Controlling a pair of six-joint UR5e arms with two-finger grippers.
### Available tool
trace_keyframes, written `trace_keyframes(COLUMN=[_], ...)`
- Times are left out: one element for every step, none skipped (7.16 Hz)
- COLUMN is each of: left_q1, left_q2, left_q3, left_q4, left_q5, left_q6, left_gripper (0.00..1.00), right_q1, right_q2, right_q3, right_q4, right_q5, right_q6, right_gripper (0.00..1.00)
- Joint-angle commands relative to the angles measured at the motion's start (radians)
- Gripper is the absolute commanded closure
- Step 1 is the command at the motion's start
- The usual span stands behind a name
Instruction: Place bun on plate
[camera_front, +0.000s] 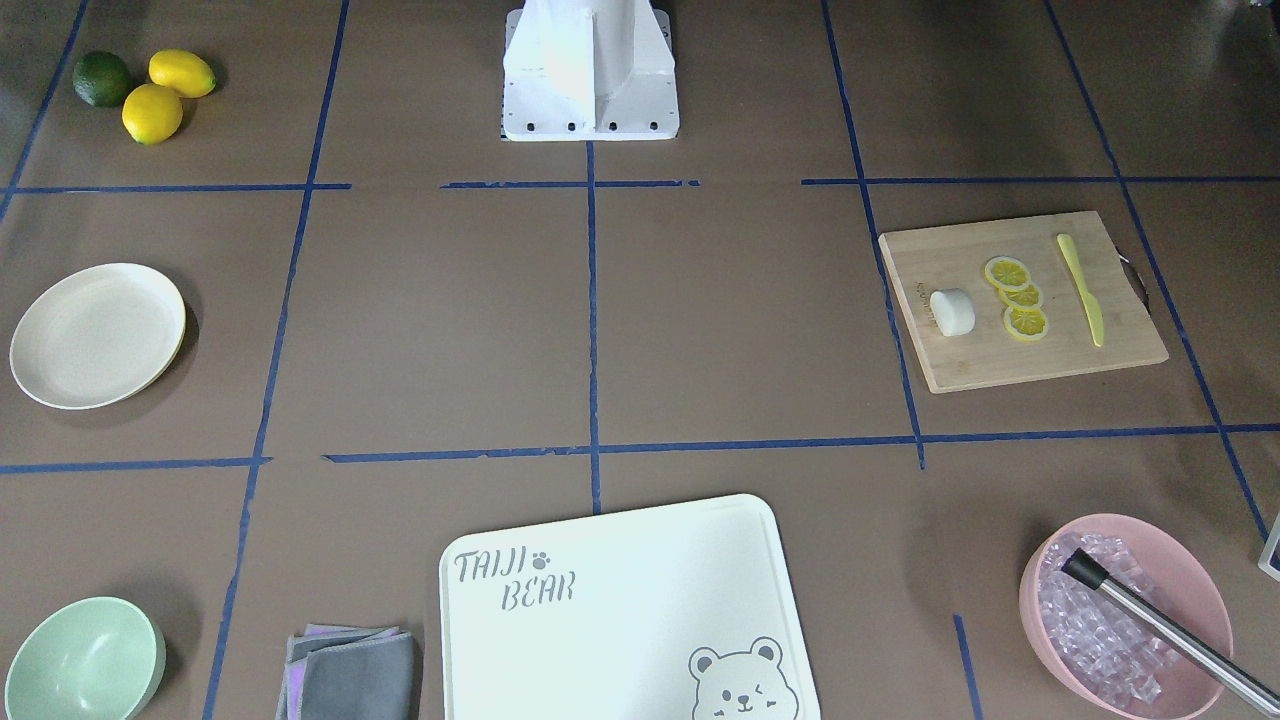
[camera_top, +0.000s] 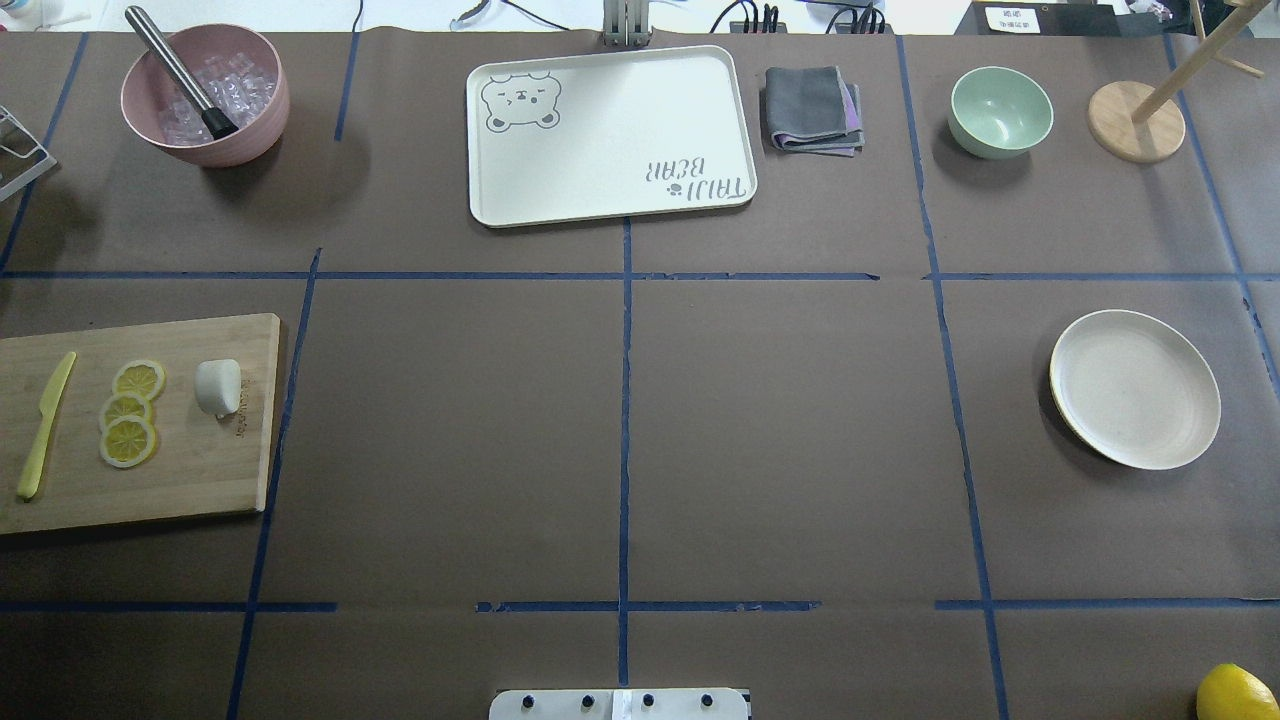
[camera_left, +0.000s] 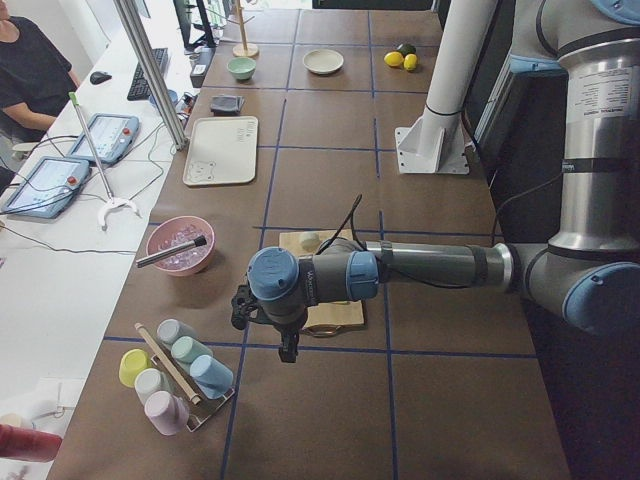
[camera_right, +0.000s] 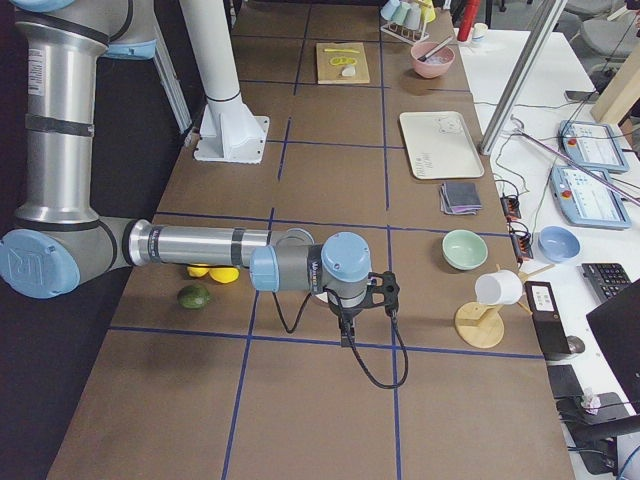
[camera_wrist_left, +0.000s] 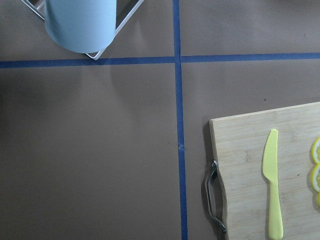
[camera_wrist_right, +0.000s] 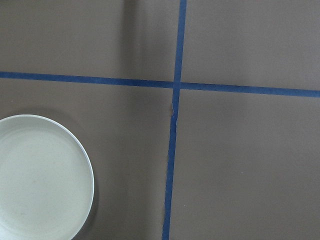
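The white bun (camera_front: 952, 311) (camera_top: 218, 386) lies on a wooden cutting board (camera_top: 190, 470) on the robot's left, beside three lemon slices (camera_top: 128, 411) and a yellow knife (camera_top: 44, 425). The empty cream plate (camera_top: 1135, 388) (camera_front: 97, 335) (camera_wrist_right: 40, 177) sits on the robot's right, far from the bun. My left gripper (camera_left: 288, 352) hangs above the table just beyond the board's outer end. My right gripper (camera_right: 346, 338) hangs near the plate. Both show only in the side views, so I cannot tell whether they are open or shut.
At the operators' edge stand a pink bowl (camera_top: 205, 95) of ice with a metal tool, the bear-printed board (camera_top: 610, 135), a grey cloth (camera_top: 812, 108), a green bowl (camera_top: 1000, 112) and a wooden stand (camera_top: 1137, 120). Lemons and a lime (camera_front: 150, 88) lie near the base; a cup rack (camera_left: 175, 372) stands past the board.
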Motion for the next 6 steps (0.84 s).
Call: trace_keyframes(left_q1=[0.000, 0.000, 0.000, 0.000, 0.000, 0.000], left_q2=[0.000, 0.000, 0.000, 0.002, 0.002, 0.000], left_q3=[0.000, 0.000, -0.006, -0.009, -0.011, -0.011], left_q4=[-0.003, -0.003, -0.003, -0.005, -0.005, -0.005], left_q5=[0.000, -0.002, -0.002, -0.003, -0.003, -0.005], left_q6=[0.000, 0.000, 0.000, 0.000, 0.000, 0.000], left_gripper=[0.00, 0.00, 0.00, 0.00, 0.00, 0.00], right_q1=[-0.002, -0.011, -0.037, -0.104, -0.194, -0.280], right_q2=[-0.002, -0.002, -0.002, -0.008, -0.014, -0.017], right_q3=[-0.004, -0.003, -0.004, -0.007, -0.027, -0.065], right_q4=[0.000, 0.000, 0.003, 0.113, 0.254, 0.375], right_q5=[0.002, 0.000, 0.000, -0.006, -0.038, -0.085], right_q6=[0.002, 0.004, 0.065, 0.200, 0.376, 0.506], right_gripper=[0.00, 0.00, 0.00, 0.00, 0.00, 0.00])
